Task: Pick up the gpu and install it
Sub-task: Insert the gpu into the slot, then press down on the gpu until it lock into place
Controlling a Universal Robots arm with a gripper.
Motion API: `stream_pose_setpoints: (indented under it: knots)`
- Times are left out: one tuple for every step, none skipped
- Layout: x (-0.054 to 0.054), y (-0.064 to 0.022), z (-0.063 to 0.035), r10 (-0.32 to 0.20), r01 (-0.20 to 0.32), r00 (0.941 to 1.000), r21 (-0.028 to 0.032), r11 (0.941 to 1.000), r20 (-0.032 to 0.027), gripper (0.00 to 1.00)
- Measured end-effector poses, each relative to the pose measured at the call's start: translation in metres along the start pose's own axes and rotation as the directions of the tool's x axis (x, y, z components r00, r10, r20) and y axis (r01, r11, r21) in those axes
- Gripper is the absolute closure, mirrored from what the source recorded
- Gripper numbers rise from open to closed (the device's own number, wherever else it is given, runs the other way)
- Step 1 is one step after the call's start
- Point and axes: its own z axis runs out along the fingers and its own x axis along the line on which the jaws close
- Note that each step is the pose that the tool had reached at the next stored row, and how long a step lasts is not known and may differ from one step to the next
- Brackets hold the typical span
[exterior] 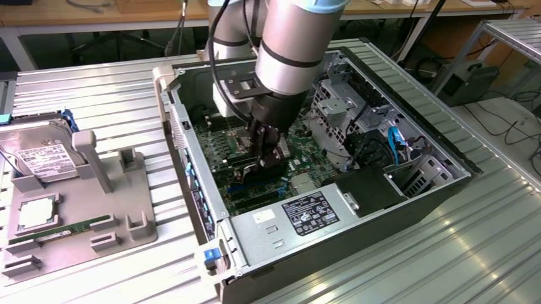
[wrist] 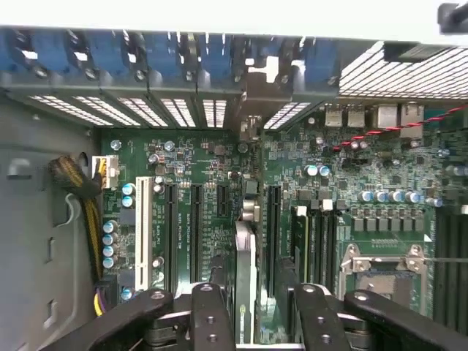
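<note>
My gripper [exterior: 268,158] reaches down inside the open computer case [exterior: 439,190], low over the green motherboard [exterior: 298,152]. In the wrist view the gpu [wrist: 246,274] stands edge-on as a thin silvery and dark strip between my two black fingers [wrist: 210,316], and my gripper [wrist: 256,318] is half open and opening. The card runs along an expansion slot, and its metal bracket [wrist: 253,99] reaches the slotted rear wall of the case. In the exterior view the gpu [exterior: 252,172] shows as a dark piece under the fingers, partly hidden by the arm.
A grey fixture tray [exterior: 127,234] at the exterior view's left holds a hard drive [exterior: 42,158], a processor [exterior: 34,215] and a green memory stick [exterior: 63,229]. The power supply [exterior: 308,212], drive cage [exterior: 338,104], yellow cables [wrist: 91,212] and processor socket [wrist: 384,267] crowd the case.
</note>
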Motion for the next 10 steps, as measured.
stream_pose_setpoints:
  knots:
    - [0.000, 0.0003, -0.0058, 0.000, 0.000, 1.0000, 0.0000, 1.0000, 0.0001, 0.68]
    - [0.000, 0.0011, -0.0064, 0.000, 0.000, 1.0000, 0.0001, 1.0000, 0.0003, 0.75]
    - [0.000, 0.0016, -0.0065, 0.000, 0.000, 1.0000, 0.0000, 1.0000, 0.0000, 0.89]
    - [-0.001, 0.0017, -0.0065, 0.000, 0.000, 1.0000, 0.0000, 1.0000, 0.0000, 0.89]
    - [-0.001, 0.0017, -0.0065, 0.000, 0.000, 1.0000, 0.0000, 1.0000, 0.0000, 0.89]
    - [-0.001, 0.0017, -0.0065, 0.000, 0.000, 1.0000, 0.0000, 1.0000, -0.0001, 0.89]
    - [-0.001, 0.0017, -0.0065, 0.000, 0.000, 1.0000, 0.0000, 1.0000, -0.0001, 0.89]
    - [-0.001, 0.0018, -0.0065, 0.000, 0.000, 1.0000, 0.0000, 1.0000, 0.0000, 0.89]
    - [-0.015, 0.0101, -0.0023, 0.000, 0.000, 0.9999, 0.0092, 1.0000, -0.0152, 0.89]
    - [-0.016, 0.0118, 0.0054, 0.001, -0.001, 0.9993, 0.0131, 0.9999, -0.0386, 0.89]
